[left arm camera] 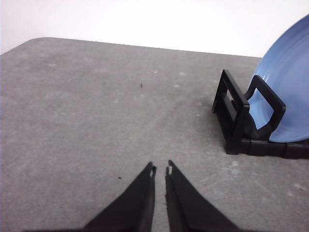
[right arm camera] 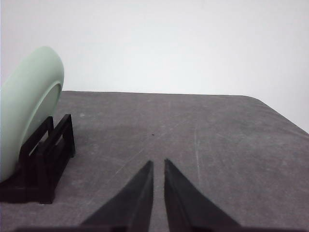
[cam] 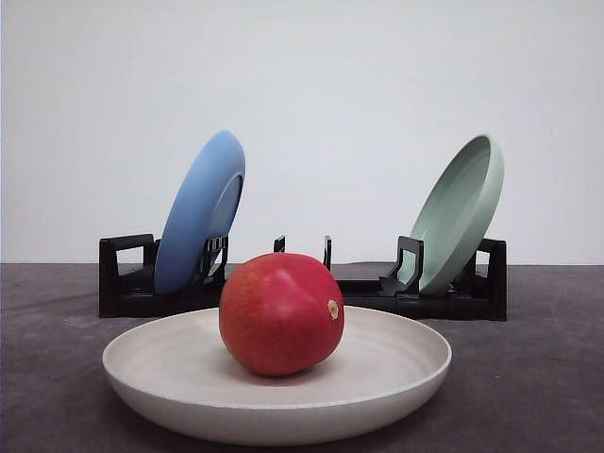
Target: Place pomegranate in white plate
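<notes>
- Left hand (left arm camera: 160,170): fingers nearly pressed together, holding nothing, low over bare desk (left arm camera: 96,121) beside the black rack (left arm camera: 241,121) with the blue plate (left arm camera: 289,96).
- Right hand (right arm camera: 158,163): same narrow slit, holding nothing, near the pale green plate (right arm camera: 29,106).
- Pomegranate (cam: 281,313) sits inside the white plate (cam: 170,387), at the desk's near edge.
- Risk, by my reading: round fruit may roll if the plate is bumped; an arm swing could clip a leaning plate.

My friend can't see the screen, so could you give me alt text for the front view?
A red pomegranate sits in the middle of a wide white plate on a dark grey table. Behind it, a black rack holds a blue plate on the left and a pale green plate on the right, both propped on edge, against a plain white wall.
</notes>
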Controlling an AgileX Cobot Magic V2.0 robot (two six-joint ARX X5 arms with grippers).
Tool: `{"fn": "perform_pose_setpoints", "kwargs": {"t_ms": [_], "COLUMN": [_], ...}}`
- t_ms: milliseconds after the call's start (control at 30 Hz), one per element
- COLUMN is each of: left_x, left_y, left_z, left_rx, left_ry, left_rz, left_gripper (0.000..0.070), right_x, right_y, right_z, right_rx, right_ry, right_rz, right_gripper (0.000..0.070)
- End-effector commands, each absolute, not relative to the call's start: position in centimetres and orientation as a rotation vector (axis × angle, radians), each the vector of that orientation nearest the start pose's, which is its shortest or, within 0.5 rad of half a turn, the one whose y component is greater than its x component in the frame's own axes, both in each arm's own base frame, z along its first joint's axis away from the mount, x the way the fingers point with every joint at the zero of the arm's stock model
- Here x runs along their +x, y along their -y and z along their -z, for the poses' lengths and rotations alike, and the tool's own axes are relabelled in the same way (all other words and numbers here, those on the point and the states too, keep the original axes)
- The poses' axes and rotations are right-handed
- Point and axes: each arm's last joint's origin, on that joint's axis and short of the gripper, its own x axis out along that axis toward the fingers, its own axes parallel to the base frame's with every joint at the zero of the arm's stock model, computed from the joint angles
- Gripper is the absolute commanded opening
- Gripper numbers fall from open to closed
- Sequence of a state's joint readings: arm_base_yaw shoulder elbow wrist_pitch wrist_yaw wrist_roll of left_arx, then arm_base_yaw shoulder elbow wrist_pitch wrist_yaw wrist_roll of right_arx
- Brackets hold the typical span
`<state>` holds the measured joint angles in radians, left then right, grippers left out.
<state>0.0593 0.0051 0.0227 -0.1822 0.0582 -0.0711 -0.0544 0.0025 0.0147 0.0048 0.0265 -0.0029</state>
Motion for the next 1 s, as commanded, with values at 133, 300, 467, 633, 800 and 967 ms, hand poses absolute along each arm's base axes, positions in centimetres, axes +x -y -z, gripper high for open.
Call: {"fn": "perform_pose_setpoints", "kwargs": {"t_ms": [133, 300, 467, 633, 800, 967], "left_x": [9.56, 9.56, 9.56, 9.56, 9.56, 9.56], "left_y": [-0.41, -0.41, -0.41, -0.41, -0.41, -0.41], "left_z": [-14.96, -14.96, -14.96, -14.96, -14.96, -14.96], "left_rx": [-0.083, -0.083, -0.083, -0.083, -0.083, -0.083], "left_ry": [-0.176, -0.176, -0.176, -0.176, -0.176, -0.176], "left_rz": [-0.007, -0.007, -0.007, -0.007, -0.007, -0.007], "left_gripper": [0.0023, 0.0022, 0.0022, 0.0022, 0.0022, 0.0022], "right_x": [9.7, 9.7, 9.7, 9.7, 9.7, 9.7], "right_y": [0.61, 0.61, 0.61, 0.61, 0.61, 0.61], "right_z": [-16.86, -16.85, -16.85, -16.86, -16.86, -16.86], "right_rx": [0.007, 0.007, 0.007, 0.007, 0.007, 0.007], "right_ry": [0.023, 0.023, 0.023, 0.023, 0.023, 0.023], "right_rz": [0.082, 0.082, 0.082, 0.082, 0.082, 0.082], "right_gripper": [0.0038, 0.0038, 0.0038, 0.0038, 0.0038, 0.0038]}}
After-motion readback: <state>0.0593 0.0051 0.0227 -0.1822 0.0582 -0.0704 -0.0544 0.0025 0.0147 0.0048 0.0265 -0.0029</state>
